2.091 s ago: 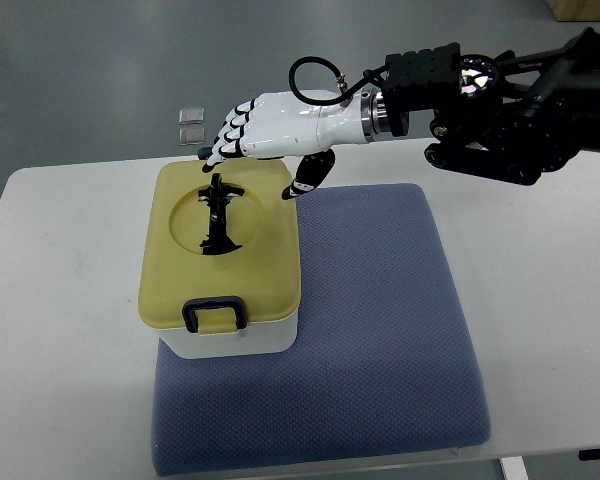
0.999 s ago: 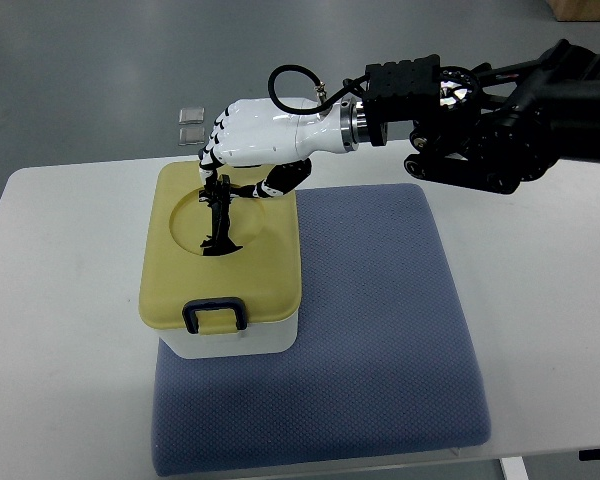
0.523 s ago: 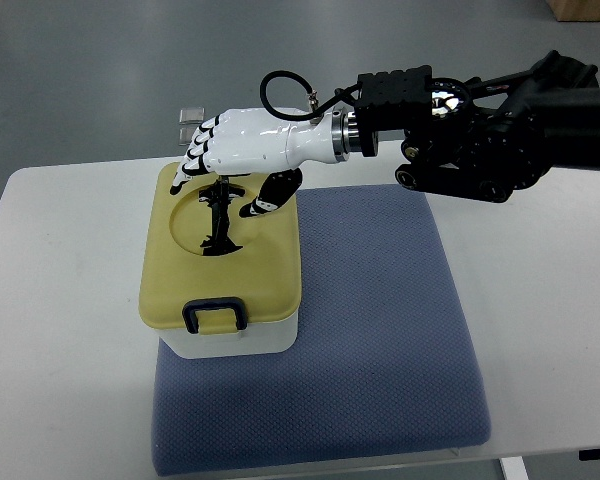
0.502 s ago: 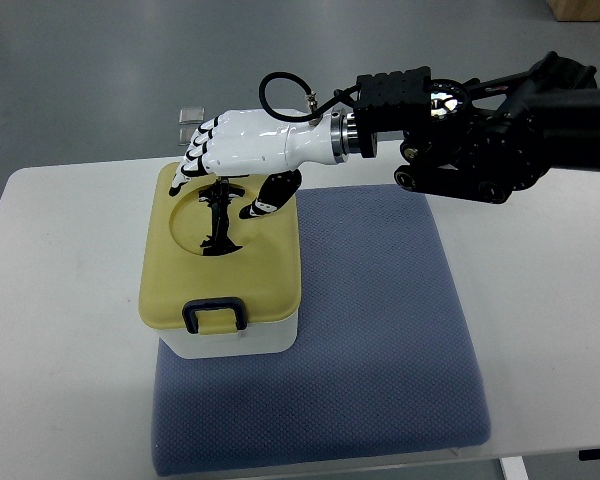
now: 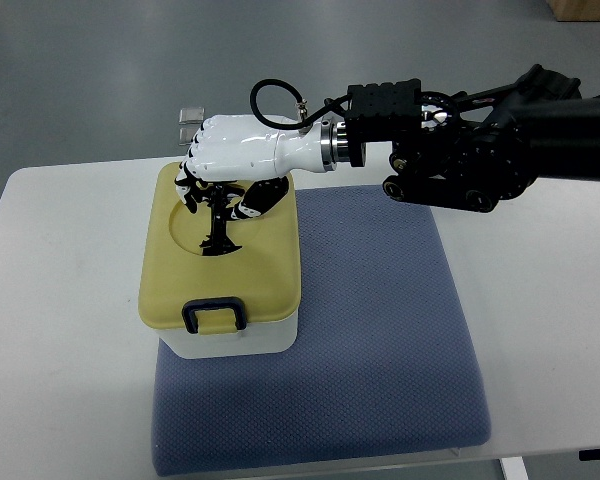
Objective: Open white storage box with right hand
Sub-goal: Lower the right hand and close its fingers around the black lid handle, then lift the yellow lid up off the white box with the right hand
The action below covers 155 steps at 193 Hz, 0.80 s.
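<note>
My right hand (image 5: 223, 170) hangs over the far edge of the white storage box (image 5: 221, 262), fingers curled around the top of the black handle (image 5: 220, 222) that stands in the round recess of its yellow lid (image 5: 265, 265). The box sits on the far-left part of the blue mat (image 5: 380, 330), its black latch (image 5: 214, 315) at the near edge. The mat to the right of the box lies open, and bare table (image 5: 60, 300) to the left of it.

White table (image 5: 70, 300) carrying 1 blue-grey cushioned mat (image 5: 380, 340), mat lying flat toward the table's near edge, covering its middle
</note>
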### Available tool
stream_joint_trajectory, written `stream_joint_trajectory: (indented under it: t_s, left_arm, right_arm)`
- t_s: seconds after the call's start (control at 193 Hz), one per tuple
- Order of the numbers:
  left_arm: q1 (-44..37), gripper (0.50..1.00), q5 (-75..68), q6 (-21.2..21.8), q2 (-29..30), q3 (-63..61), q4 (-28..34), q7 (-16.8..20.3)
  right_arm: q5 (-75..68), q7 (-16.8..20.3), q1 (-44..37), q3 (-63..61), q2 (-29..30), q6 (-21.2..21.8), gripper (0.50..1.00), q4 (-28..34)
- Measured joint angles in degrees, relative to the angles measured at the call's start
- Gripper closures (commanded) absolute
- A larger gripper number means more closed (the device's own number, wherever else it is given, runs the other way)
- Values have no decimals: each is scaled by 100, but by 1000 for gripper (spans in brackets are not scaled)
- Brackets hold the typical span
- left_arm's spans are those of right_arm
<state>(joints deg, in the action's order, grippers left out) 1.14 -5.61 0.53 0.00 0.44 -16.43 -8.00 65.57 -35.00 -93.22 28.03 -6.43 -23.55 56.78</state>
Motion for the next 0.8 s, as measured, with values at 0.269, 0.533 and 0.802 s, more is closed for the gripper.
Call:
stream_joint_trajectory:
  t_s: [0.269, 0.533, 0.802]
  left_arm:
    - [0, 500, 0, 0, 0, 0, -10, 0]
    - [0, 500, 0, 0, 0, 0, -12, 0]
    - [-1, 500, -1, 0, 0, 0, -27, 0]
  right_arm:
    - [-6, 0, -155, -79, -61, -269, 1000, 0]
    - [-113, -1, -505, -364, -187, -245, 1000, 37]
    - [-158, -1, -862, -370, -809, -151, 1000, 321]
